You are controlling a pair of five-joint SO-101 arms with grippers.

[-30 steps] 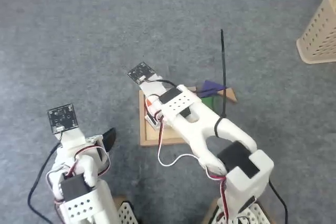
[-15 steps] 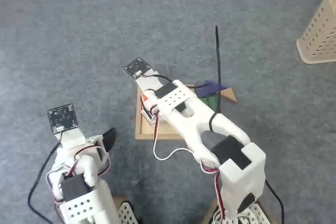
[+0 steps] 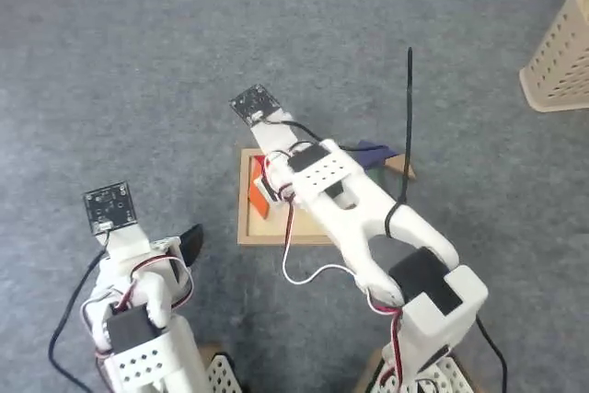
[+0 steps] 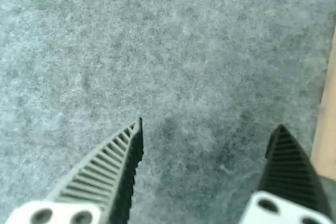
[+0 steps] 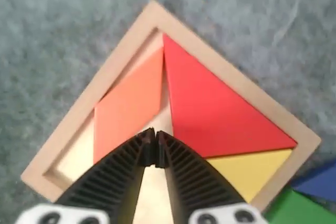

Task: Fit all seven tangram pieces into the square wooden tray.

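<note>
The square wooden tray (image 5: 103,75) holds an orange parallelogram (image 5: 128,106), a large red triangle (image 5: 210,111) and a yellow triangle (image 5: 252,169). A blue piece (image 5: 320,179) and a green piece (image 5: 294,208) lie at the tray's far corner, just outside its rim. My right gripper (image 5: 156,148) is shut and holds nothing; it hangs over bare wood beside the orange piece. In the high view the right arm (image 3: 322,181) covers most of the tray (image 3: 241,218). My left gripper (image 4: 207,129) is open above carpet, left of the tray's edge (image 4: 328,119).
Grey carpet covers the whole table. A pale perforated basket (image 3: 561,52) stands at the far right. A thin black cable (image 3: 409,126) rises from the right arm. Open carpet lies left of and beyond the tray.
The right arm swung left, then back right and a little farther out. The tray slid slightly left. The orange piece now shows beside the arm. The left arm kept still.
</note>
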